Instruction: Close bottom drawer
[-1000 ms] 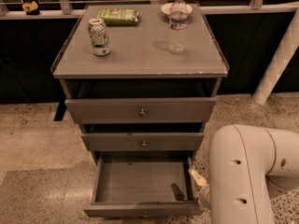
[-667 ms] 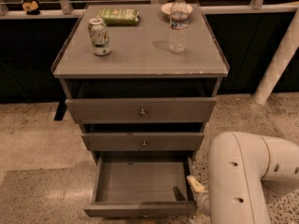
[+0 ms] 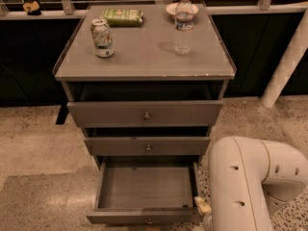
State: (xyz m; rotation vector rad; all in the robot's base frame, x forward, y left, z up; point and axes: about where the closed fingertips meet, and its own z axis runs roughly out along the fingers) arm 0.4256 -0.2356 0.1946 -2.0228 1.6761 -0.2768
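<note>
Bottom drawer [image 3: 147, 186], the grey wooden box with the thinnest front, stands pulled fully out at the cabinet's foot, closing not yet done; my gripper [image 3: 202, 206] sits seemingly against its right front corner, grip state I cannot tell.

Three drawers [image 3: 145, 113], one can [image 3: 102, 37], one bottle [image 3: 183, 25], one hand [image 3: 202, 206] by bottom drawer [image 3: 144, 216].

Grey bottom drawer [image 3: 147, 186] pulled far out past the bench's [image 3: 144, 57] front edge, small round knob [image 3: 149, 220] on its thin front; the hand [image 3: 202, 206] sits beside its front-right corner.
</note>
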